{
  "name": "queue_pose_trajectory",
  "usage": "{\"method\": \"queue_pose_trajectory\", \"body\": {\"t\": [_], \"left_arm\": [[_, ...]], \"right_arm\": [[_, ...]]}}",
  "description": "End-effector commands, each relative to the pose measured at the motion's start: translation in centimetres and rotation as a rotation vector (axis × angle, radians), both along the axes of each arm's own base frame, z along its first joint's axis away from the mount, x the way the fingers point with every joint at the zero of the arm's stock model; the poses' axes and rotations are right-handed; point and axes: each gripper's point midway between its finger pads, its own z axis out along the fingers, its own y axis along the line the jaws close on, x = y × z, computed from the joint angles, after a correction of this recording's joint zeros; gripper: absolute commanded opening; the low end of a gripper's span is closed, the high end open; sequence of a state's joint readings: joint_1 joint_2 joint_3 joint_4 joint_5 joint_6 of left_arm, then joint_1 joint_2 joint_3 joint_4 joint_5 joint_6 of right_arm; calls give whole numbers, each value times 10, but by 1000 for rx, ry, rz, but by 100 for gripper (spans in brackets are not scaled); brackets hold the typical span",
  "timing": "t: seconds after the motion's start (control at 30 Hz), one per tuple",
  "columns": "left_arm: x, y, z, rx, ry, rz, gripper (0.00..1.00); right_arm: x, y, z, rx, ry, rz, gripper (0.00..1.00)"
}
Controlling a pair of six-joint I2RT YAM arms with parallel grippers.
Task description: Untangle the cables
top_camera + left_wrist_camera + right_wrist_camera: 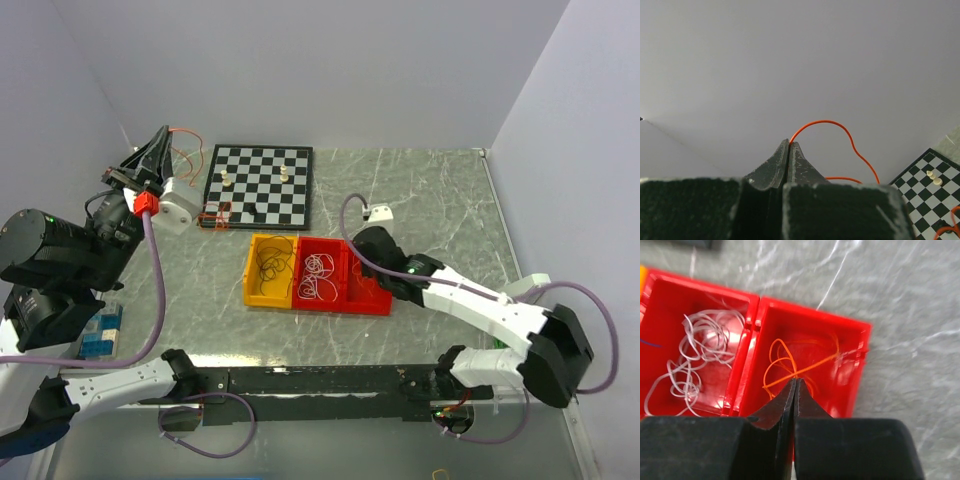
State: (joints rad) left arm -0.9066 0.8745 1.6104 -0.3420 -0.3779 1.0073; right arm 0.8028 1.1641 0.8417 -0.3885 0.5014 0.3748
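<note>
The left gripper (790, 149) has its fingers squeezed shut on an orange cable (822, 121), held up high. The right gripper (796, 385) is shut too, over orange cables (785, 357) in a red bin (815, 322). The white cables (705, 335) and black cables (268, 262) look sorted. A small orange tangle (213, 214) by the chessboard (262, 185) is not done yet, I think.

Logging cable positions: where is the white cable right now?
In the top view, the white cable lies coiled in the middle red bin, between the yellow bin on its left and a second red bin on its right.
</note>
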Motion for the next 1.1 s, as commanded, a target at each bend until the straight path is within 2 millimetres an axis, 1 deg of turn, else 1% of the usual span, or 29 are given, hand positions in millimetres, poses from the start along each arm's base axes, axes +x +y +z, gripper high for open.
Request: {"method": "queue_pose_trajectory", "body": {"t": [0.0, 0.03, 0.1, 0.17, 0.23, 0.27, 0.33, 0.37, 0.4, 0.47, 0.57, 0.63, 0.77, 0.83, 0.87, 0.9, 0.93, 0.97, 1.0, 1.03, 1.07], "left_arm": [[-5, 0, 8, -35, -8, -29, 1], [-5, -2, 6, -31, -1, -40, 1], [-7, -7, 2, -30, 21, -73, 1], [-10, -14, -6, -25, 53, -125, 1], [-15, -26, -15, -17, 97, -198, 1], [-17, -31, -22, -19, 128, -227, 1], [-19, -44, -32, -12, 178, -284, 1], [-20, -48, -39, -4, 203, -303, 1], [-21, -53, -41, -3, 217, -328, 1], [-23, -62, -47, -2, 240, -371, 1], [-26, -78, -57, 13, 280, -435, 1], [-30, -89, -63, 36, 304, -488, 1], [-30, -107, -75, 62, 346, -546, 1], [-30, -112, -78, 64, 361, -563, 1], [-30, -114, -77, 61, 363, -571, 1], [-30, -116, -78, 62, 367, -577, 1], [-30, -118, -77, 61, 369, -580, 1], [-30, -119, -77, 62, 370, -583, 1], [-30, -120, -77, 64, 371, -586, 1], [-29, -120, -77, 64, 374, -586, 1], [-29, -121, -78, 67, 375, -587, 1]], "right_arm": [[0, 9, -28, 35, 67, -24, 0], [-1, 11, -30, 41, 75, -24, 0], [-3, 15, -26, 69, 82, -13, 1], [-6, 23, -13, 130, 65, 21, 16], [-11, 34, 9, 226, 27, 85, 36], [-15, 40, 25, 284, -5, 123, 46], [-22, 45, 49, 365, -65, 187, 55], [-27, 46, 66, 405, -101, 218, 58], [-30, 48, 72, 421, -111, 243, 60], [-41, 50, 93, 469, -146, 302, 63], [-58, 60, 122, 528, -195, 437, 69], [-70, 68, 143, 560, -225, 529, 70], [-99, 89, 197, 666, -308, 734, 73], [-111, 98, 221, 711, -350, 817, 77], [-116, 102, 231, 728, -367, 852, 80], [-118, 107, 239, 733, -376, 875, 84], [-122, 112, 247, 732, -388, 899, 85], [-122, 119, 249, 721, -392, 910, 85], [-125, 125, 261, 729, -431, 930, 86], [-130, 134, 265, 721, -444, 957, 87], [-129, 144, 264, 705, -447, 967, 87]]}}
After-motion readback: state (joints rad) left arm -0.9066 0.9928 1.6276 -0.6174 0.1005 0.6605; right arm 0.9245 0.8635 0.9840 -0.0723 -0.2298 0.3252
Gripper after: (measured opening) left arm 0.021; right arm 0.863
